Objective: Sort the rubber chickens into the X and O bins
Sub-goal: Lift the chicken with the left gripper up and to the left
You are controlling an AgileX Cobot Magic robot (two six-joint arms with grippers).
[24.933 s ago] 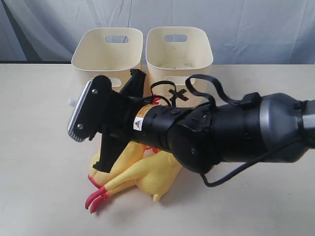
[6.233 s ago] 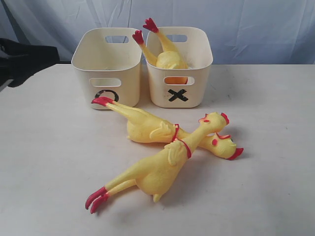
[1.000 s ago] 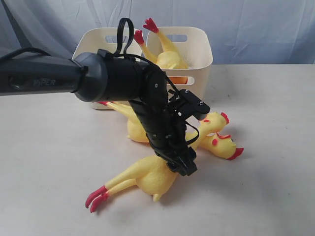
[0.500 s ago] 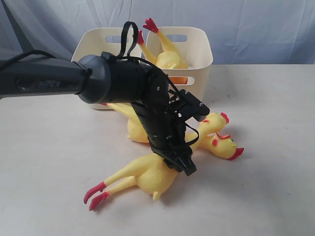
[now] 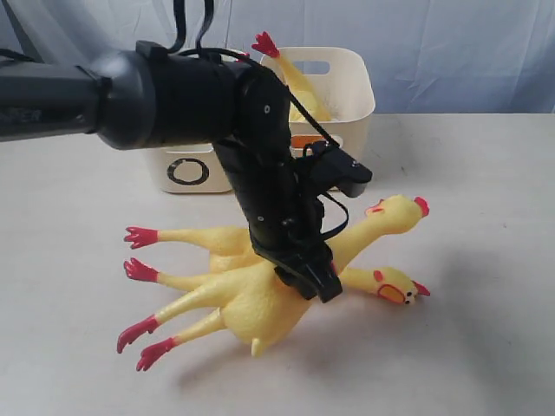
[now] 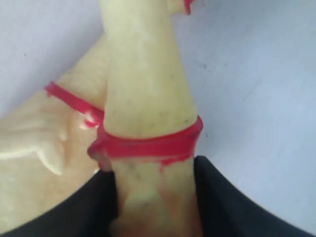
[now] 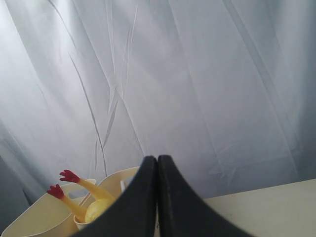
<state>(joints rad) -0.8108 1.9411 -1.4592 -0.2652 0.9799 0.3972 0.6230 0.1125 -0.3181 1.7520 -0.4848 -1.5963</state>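
Note:
My left gripper (image 5: pixel 312 279) is shut on the neck of one rubber chicken (image 5: pixel 251 299), just below its red neck band (image 6: pixel 148 145). That chicken's head (image 5: pixel 401 212) is raised and its red feet (image 5: pixel 139 340) trail to the left. A second chicken (image 5: pixel 390 284) lies beneath it, crossing under its neck. The third chicken (image 5: pixel 295 87) stands feet-up in the X bin (image 5: pixel 351 74), whose mark my arm hides. The O bin (image 5: pixel 186 171) stands left of it. My right gripper (image 7: pixel 157 162) is shut on nothing, away from the table, and out of the exterior view.
The left arm (image 5: pixel 173 95) stretches in from the left and covers much of both bins. A pale curtain (image 5: pixel 451 52) hangs behind the table's back edge. Bare tabletop (image 5: pixel 468 347) lies to the right and front of the chickens.
My left gripper has risen with the chicken's neck in it. The head came up, and both chickens shifted and swung so their feet point further left. The O mark now shows.

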